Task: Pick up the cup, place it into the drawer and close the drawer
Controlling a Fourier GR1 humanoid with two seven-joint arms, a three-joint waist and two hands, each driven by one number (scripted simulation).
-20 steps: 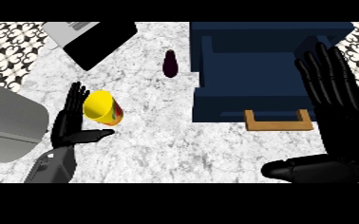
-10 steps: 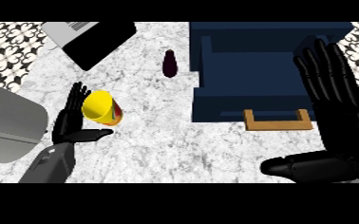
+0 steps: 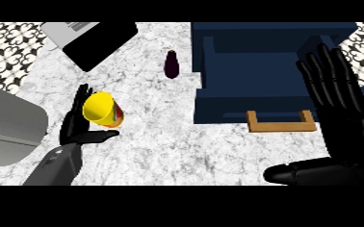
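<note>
**Yellow cup beside the left hand; open drawer away to its right.**
The yellow plastic cup with a striped base stands on the grey-white marbled counter, just right of the robot's black left hand. The hand's fingers are straight behind the cup and its thumb reaches under the cup's near side; contact cannot be told. The cup's long axis is near upright, mouth toward the view. The dark blue open drawer with a wooden handle lies well apart to the right, so the carry should run rightward, below the small dark purple bottle. The right hand rests flat and open at the right edge, nearer the drawer.
</note>
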